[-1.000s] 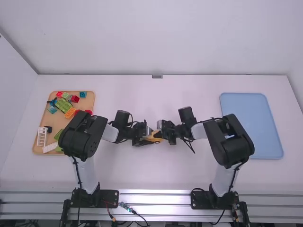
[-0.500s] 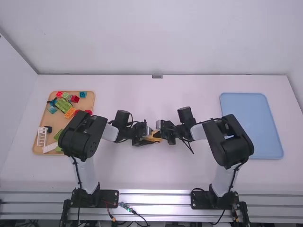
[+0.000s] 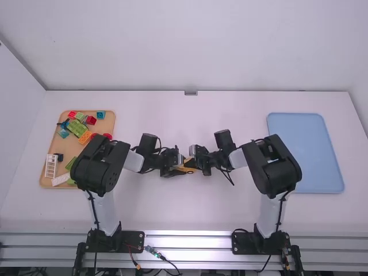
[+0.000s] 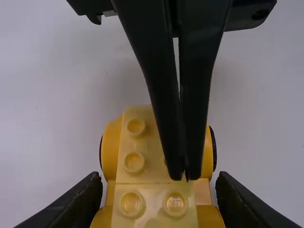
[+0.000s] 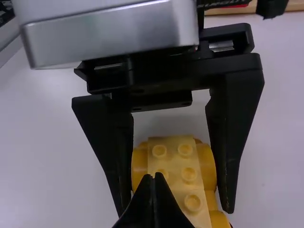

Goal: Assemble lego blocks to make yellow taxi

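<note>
On the tan tray (image 3: 70, 147) sit coloured blocks (image 3: 77, 127), left claw (image 3: 181, 167) clamped on the yellow taxi (image 4: 135, 175), right claw (image 3: 194, 163) pressed together.

The high view is brightly and evenly lit; diffuse light lies across the table (image 3: 172, 215). Strong glare marks the metal rail (image 3: 190, 240) along the near edge. The wrist views are dimmer, with soft, faint-edged shadows on the table behind the yellow blocks (image 4: 134, 162). The metal housing (image 5: 114, 35) carries a broad reflective sheen.
</note>
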`<move>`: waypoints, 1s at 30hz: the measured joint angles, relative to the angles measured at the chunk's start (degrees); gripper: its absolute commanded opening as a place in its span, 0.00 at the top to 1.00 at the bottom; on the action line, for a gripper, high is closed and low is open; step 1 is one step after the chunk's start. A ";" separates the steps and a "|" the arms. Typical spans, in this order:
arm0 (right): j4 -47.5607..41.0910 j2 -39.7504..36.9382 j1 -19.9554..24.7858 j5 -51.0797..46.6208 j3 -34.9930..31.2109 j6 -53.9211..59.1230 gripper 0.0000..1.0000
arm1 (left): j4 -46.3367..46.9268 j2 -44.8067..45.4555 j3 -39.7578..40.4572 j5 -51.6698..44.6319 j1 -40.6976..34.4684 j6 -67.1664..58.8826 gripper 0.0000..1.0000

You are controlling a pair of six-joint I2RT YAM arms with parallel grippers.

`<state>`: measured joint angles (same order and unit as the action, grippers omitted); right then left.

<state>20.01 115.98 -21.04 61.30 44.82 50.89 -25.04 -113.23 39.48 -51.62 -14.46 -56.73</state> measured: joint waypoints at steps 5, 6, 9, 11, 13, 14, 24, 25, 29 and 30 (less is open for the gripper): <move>0.02 0.04 0.15 0.26 -0.09 0.02 1.00 | 0.28 0.00 0.04 -0.26 0.00 -1.01 0.70; 0.07 0.04 0.20 0.33 -0.13 0.09 1.00 | 0.46 0.00 0.15 -0.37 -0.02 -1.38 0.70; 0.35 0.04 0.22 0.39 -0.33 0.26 1.00 | 0.61 0.00 0.22 -0.44 0.00 -1.88 0.70; 0.44 0.04 0.26 0.42 -0.37 0.31 1.00 | 0.59 0.00 0.22 -0.44 0.00 -1.88 0.71; 0.59 0.04 0.26 0.46 -0.55 0.35 1.00 | 0.61 0.00 0.22 -0.50 -0.02 -2.08 0.71; 0.59 0.04 0.28 0.52 -0.59 0.61 1.00 | 0.61 0.00 0.22 -0.61 -0.02 -2.27 0.72; 0.48 0.04 0.31 0.68 -0.59 1.64 1.00 | 0.55 0.00 0.22 -0.72 -0.02 -2.73 0.73; 0.61 0.04 0.31 0.72 -0.59 1.64 1.00 | 0.59 0.00 0.22 -0.70 0.00 -2.73 0.73; -0.17 0.02 0.59 1.09 -0.52 1.70 1.00 | 0.57 -0.02 0.20 -0.79 -0.02 -2.86 0.73; -0.96 -0.22 0.87 1.18 -0.52 1.79 1.00 | 0.57 0.00 0.22 -0.85 -0.07 -2.93 0.73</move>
<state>19.05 115.77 -20.16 62.48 44.29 52.69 -24.47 -113.23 39.70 -52.47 -14.52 -59.66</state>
